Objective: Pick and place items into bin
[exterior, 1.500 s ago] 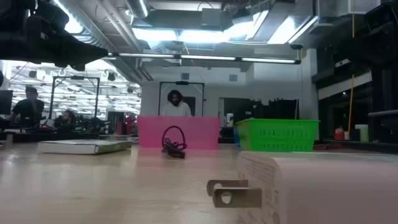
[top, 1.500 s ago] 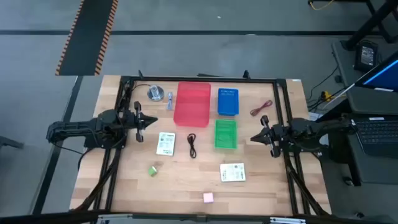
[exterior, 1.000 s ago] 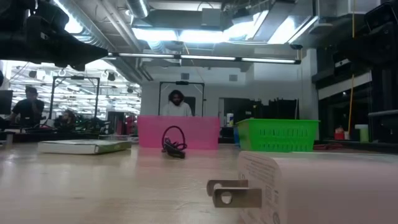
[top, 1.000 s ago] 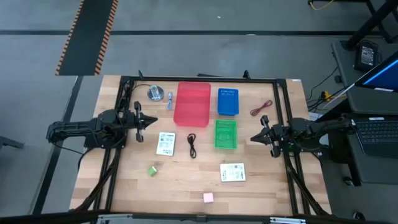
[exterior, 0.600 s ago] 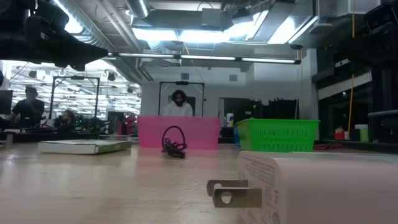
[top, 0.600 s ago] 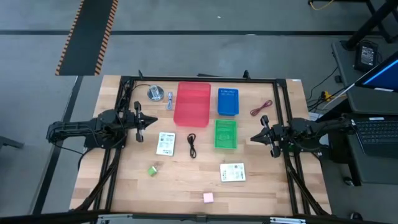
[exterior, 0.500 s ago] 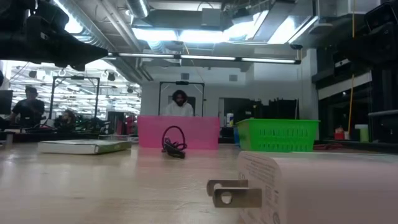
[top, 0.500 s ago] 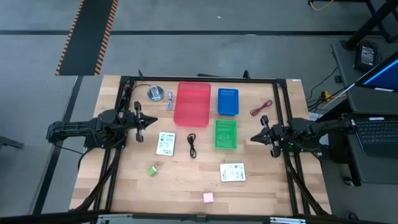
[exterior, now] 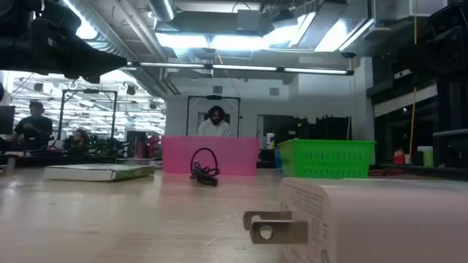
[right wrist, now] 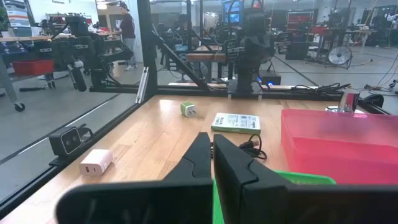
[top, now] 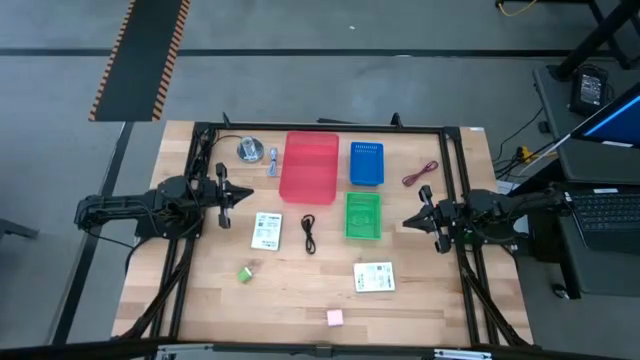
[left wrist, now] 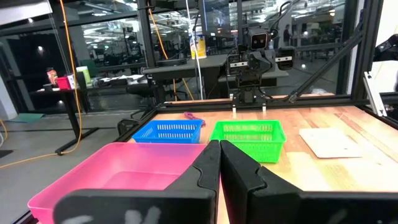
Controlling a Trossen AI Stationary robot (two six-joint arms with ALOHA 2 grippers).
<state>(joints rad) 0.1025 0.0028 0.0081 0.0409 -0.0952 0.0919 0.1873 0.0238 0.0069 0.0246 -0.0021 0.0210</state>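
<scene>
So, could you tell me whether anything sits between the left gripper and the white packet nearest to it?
Nothing visible does. The left gripper, jaws shut, hangs beside the pink bin, and the white packet lies just in front of it on bare table. The black cable lies beyond the packet.

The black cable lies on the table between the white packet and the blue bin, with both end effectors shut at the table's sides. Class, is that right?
Not quite: the black cable lies between the white packet and the green bin, not the blue bin, which sits farther back. The high view shows this. The left end effector and right end effector are indeed shut at the sides.
</scene>
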